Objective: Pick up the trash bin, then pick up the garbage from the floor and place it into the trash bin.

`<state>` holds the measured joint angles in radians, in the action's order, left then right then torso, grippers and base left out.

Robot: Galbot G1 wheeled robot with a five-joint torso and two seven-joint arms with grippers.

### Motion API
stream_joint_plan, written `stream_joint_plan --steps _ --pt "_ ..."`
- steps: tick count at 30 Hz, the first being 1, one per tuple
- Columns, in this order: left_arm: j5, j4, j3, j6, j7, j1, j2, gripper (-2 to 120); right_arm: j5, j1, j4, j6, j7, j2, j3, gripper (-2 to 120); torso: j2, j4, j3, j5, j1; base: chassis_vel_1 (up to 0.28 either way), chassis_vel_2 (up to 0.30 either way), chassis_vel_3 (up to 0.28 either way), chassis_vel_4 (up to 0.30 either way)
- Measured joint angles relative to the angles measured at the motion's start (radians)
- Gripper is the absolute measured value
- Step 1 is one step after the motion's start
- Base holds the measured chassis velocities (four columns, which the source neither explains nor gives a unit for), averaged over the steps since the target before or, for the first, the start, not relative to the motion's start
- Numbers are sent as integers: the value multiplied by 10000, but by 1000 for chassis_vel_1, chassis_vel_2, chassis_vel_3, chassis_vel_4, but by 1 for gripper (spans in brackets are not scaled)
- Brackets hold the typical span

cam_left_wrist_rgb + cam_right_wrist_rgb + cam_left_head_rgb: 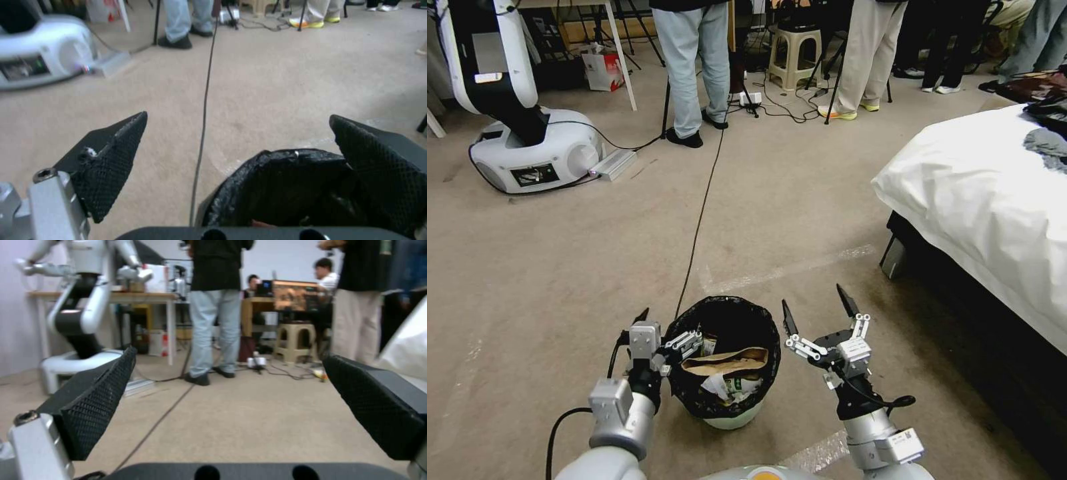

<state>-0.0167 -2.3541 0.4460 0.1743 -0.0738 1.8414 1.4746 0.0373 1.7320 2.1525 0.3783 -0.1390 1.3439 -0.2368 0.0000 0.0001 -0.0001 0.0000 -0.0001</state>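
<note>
Trash bin (724, 363): white bucket with black bag liner folded over the rim, seen low and centre in the head view, between the two pincers, with the floor beneath it.
Bin contents: brown paper (727, 363) lies across the top; crumpled white litter with a green-marked label (727, 389) is seen under it.
Left pincer (662, 333): placed at the bin's left rim. In the left wrist view the fingers (111, 166) are spread wide, one outside the bin over the carpet, the other over the black liner (285, 186). Whether the rim is actually touched cannot be told.
Right pincer (817, 313): held just right of the bin, clear of it, fingers spread wide and pointed forward, nothing held. In the right wrist view only carpet and the room are framed between the fingers (95, 403).
Floor (760, 200): beige carpet, crossed by a pale tape line (800, 267) just beyond the bin. A thin black cable (700, 213) is run from the bin area toward the far side of the room.
Bed (994, 200): white cover, set to the right, well apart from the bin.
Other robot (527, 133): white base parked at far left on the carpet.
</note>
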Motion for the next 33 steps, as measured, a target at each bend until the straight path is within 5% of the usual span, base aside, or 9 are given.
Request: stream_joint_plan --steps 5,33 --pt "-486 180 -109 -523 -650 314 35 100 236 174 7 -99 -265 239 -59 100 0 0 0 -2 0 0 0 0 0" --pt "-423 224 -115 -465 -747 301 36 100 242 167 -3 -120 -249 226 -65 100 0 -1 1 -1 1 0 0 0 0"
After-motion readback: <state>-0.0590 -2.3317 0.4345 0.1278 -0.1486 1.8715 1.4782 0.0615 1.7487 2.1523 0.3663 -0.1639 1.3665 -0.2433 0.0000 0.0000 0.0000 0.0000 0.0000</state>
